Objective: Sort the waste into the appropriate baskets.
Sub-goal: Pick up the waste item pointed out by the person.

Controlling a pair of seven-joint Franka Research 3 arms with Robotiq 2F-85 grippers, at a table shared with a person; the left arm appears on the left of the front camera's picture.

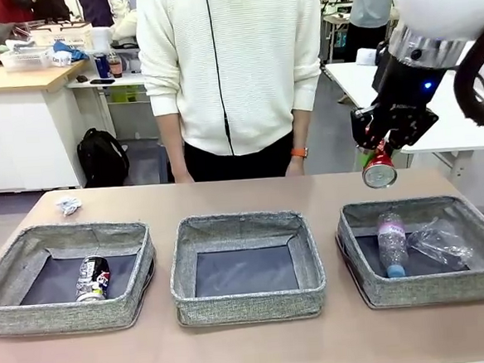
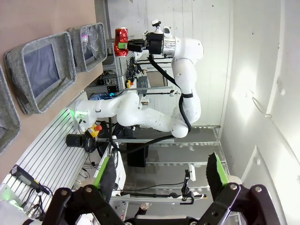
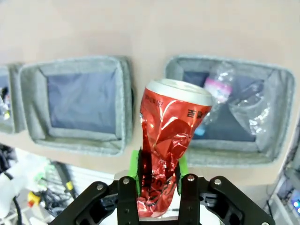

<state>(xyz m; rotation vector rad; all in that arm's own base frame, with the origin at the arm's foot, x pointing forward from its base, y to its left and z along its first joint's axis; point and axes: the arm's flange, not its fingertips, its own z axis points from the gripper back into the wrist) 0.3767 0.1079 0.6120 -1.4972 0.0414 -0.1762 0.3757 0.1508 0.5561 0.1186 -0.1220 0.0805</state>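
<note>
On my front camera, at the left of the frame, the small white paper wad [image 1: 68, 205] lies on the table [image 1: 243, 194] just behind the left basket [image 1: 60, 317], and the dark soda can [image 1: 92, 277] lies inside that basket. The middle basket [image 1: 249, 304] shows a bare dark bottom. In the right basket [image 1: 436, 288] the clear bottle [image 1: 392, 242] lies with its blue cap toward me. The plastic film [image 1: 441, 242] is bunched beside it, its edges hard to pick out. At upper right my right gripper [image 1: 381, 151] hangs in the air, pinching the red soda can [image 1: 379, 172]; from here I mostly get the can's round end, the body tucked behind the fingers. My right wrist camera gives me the rest: a crumpled red body clamped between the green pads [image 3: 135, 166], with the left basket cut off at that frame's left edge. On the left wrist camera my left gripper [image 2: 161, 172] stands spread wide with nothing between its fingers, the table running sideways along the frame's left edge
</note>
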